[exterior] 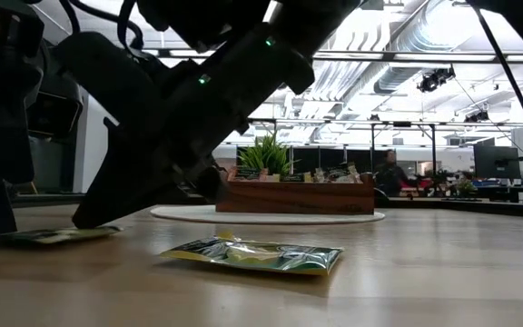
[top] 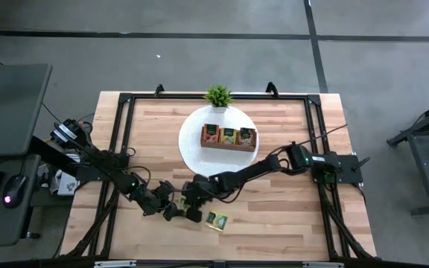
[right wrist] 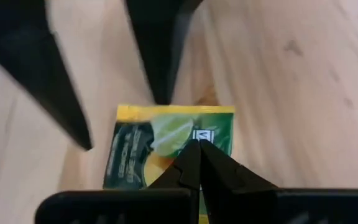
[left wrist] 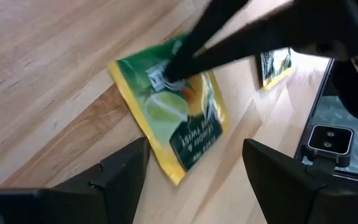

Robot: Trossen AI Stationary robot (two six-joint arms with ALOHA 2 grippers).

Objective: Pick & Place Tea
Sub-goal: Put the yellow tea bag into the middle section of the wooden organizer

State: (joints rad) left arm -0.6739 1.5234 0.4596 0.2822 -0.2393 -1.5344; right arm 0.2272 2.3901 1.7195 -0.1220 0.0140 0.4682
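Left wrist view: left gripper (left wrist: 194,163) spread open over green tea sachet (left wrist: 179,118); right gripper (right wrist: 199,147) closed, tips pressing sachet flat on table (top: 289,216).

Two dark jointed arms, black cables, green indicator lights.

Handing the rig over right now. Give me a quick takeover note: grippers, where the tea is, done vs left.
Left gripper: open, low over the near-centre table, straddling a green-and-yellow flat tea sachet lying on the wood.
Right gripper: shut, tips pressing down on that same sachet, nothing held.
A second green-yellow sachet lies loose on the light wooden table, just right of the grippers.
Done: sachets already stand in the brown three-compartment wooden tray on the round white mat.
Left: pick up both loose sachets and place them in the tray.
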